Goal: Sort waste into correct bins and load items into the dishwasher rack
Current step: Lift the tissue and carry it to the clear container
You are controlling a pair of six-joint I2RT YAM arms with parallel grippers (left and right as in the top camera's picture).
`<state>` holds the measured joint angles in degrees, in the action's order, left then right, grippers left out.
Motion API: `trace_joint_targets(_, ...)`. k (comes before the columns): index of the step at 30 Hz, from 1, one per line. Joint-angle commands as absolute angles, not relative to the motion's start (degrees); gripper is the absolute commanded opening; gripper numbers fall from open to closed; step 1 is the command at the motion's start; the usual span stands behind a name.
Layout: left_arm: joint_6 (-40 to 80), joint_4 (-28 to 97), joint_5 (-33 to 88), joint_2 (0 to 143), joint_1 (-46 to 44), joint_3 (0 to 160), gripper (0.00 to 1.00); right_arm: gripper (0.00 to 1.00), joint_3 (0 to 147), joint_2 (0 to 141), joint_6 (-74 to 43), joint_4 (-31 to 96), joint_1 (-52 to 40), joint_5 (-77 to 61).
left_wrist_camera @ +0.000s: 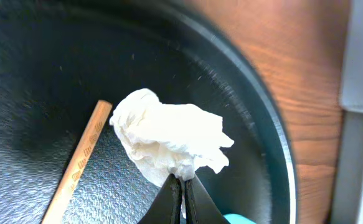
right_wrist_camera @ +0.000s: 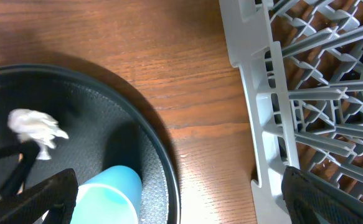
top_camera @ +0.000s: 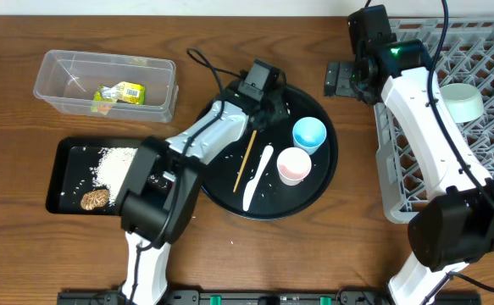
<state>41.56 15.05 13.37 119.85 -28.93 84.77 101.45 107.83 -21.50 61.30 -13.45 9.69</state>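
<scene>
Crumpled white tissue (left_wrist_camera: 169, 140) is pinched at its edge in our left claw (left_wrist_camera: 182, 193), shut tight above the round black tray (left_wrist_camera: 44, 74). We judge it bound for the clear tub (top_camera: 56, 63). Our right claw (right_wrist_camera: 184, 196) hangs wide open, empty.

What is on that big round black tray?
A wooden chopstick, a white knife, a blue cup, a pink-white cup, and a crumpled tissue pinched in the left fingers. The left arm hides part of the tray.
</scene>
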Motion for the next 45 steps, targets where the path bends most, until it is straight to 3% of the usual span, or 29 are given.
trace_joint_targets(1,41.2,15.4,13.6,116.3,-28.3,84.7,0.06,0.99,102.3,106.1,-22.1,61.3,-13.2,10.1)
trace_joint_targets(12,41.2,14.8,14.3,113.2,-25.0,84.7,0.06,0.99,102.3,106.1,-22.1,61.3,-13.2,10.1)
trace_joint_targets(29,33.1,16.2,14.3,106.7,1.0,84.7,0.06,0.99,102.3,106.1,-22.1,61.3,-13.2,10.1)
trace_joint_targets(39,30.2,22.6,11.8,106.7,10.6,84.6,0.08,0.99,102.3,106.1,-22.1,61.3,-13.2,10.1)
trace_joint_targets(43,30.1,24.1,10.2,106.7,11.9,84.6,0.64,0.99,102.3,106.1,-22.1,61.3,-13.2,10.1)
trace_joint_targets(44,30.0,24.2,10.2,106.7,12.1,84.6,0.83,0.99,102.3,106.1,-22.1,61.3,-13.2,10.1)
trace_joint_targets(45,30.0,24.3,10.2,106.7,12.2,84.6,0.93,0.99,102.3,106.1,-22.1,61.3,-13.2,10.1)
